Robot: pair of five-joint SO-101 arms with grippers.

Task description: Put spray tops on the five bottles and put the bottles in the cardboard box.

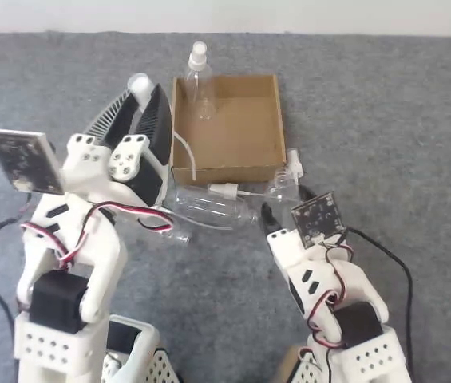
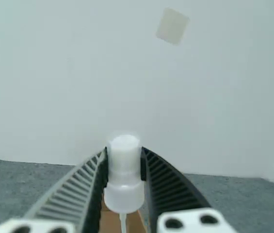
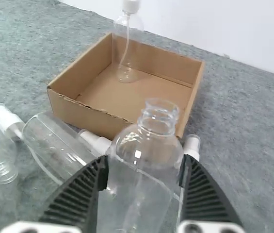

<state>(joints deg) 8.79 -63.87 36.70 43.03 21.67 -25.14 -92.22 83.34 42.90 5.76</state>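
My left gripper [image 1: 139, 89] [image 2: 123, 162] is raised beside the cardboard box [image 1: 227, 171] and shut on a white spray top [image 1: 138, 82] [image 2: 123, 174], whose thin tube hangs down. My right gripper [image 1: 283, 199] [image 3: 144, 170] sits at the box's near right corner, shut on a clear open-necked bottle [image 1: 281, 190] [image 3: 146, 155] held upright. One capped bottle [image 1: 199, 80] [image 3: 125, 46] stands in the box's far left corner. A clear bottle [image 1: 213, 207] [image 3: 54, 145] lies on the mat in front of the box [image 3: 73, 104], with a smaller one [image 1: 173, 233] [image 3: 1, 145] beside it.
A loose spray top [image 1: 293, 159] [image 3: 191, 144] stands by the box's right front corner, and another [image 1: 225, 190] [image 3: 94, 141] lies along the front wall. Grey mat stretches open to the right of the box and between the arm bases.
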